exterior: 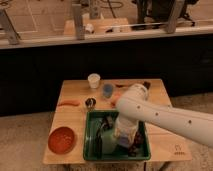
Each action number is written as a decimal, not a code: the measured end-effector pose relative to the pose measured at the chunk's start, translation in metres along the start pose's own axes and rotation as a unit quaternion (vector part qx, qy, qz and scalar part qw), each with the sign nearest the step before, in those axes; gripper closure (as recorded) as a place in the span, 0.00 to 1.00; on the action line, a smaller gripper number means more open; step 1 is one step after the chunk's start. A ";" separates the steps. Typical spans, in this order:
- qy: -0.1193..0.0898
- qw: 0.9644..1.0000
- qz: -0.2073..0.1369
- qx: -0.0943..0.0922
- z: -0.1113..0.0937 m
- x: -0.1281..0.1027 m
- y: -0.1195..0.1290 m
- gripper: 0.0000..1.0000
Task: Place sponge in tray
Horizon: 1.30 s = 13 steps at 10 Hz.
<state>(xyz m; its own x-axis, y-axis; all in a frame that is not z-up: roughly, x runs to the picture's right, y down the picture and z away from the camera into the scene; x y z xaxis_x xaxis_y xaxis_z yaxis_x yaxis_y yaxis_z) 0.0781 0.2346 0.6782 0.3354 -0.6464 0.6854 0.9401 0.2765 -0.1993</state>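
Note:
The dark green tray (pixel 90 131) sits at the table's front middle. My white arm reaches in from the right, and the gripper (pixel 131 142) hangs above the tray's right half, its fingers shut. The wrist covers most of the fingers, so whether anything is between them does not show. The sponge is hidden from this view. A pale blue-green soft lump (pixel 107 144) lies in the tray just left of the gripper, beside a thin dark item (pixel 105 124).
Behind the tray stand a white cup (pixel 93 80), a small blue cup (pixel 107 90) and a small metal round thing (pixel 90 102). An orange bowl (pixel 62 139) sits front left and an orange strip (pixel 69 103) lies left. A dark wall rises behind the table.

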 end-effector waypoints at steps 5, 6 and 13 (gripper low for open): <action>-0.027 0.994 -0.107 0.011 0.036 -0.022 -0.042 0.82; -0.025 0.993 -0.112 0.009 0.037 -0.023 -0.043 0.73; -0.014 0.995 -0.102 -0.002 0.033 -0.020 -0.037 0.20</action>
<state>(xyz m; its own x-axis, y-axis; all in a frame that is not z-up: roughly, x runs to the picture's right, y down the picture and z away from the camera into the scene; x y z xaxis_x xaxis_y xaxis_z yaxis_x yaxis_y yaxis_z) 0.0348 0.2604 0.6951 0.1363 -0.6687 0.7309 0.9887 0.1383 -0.0578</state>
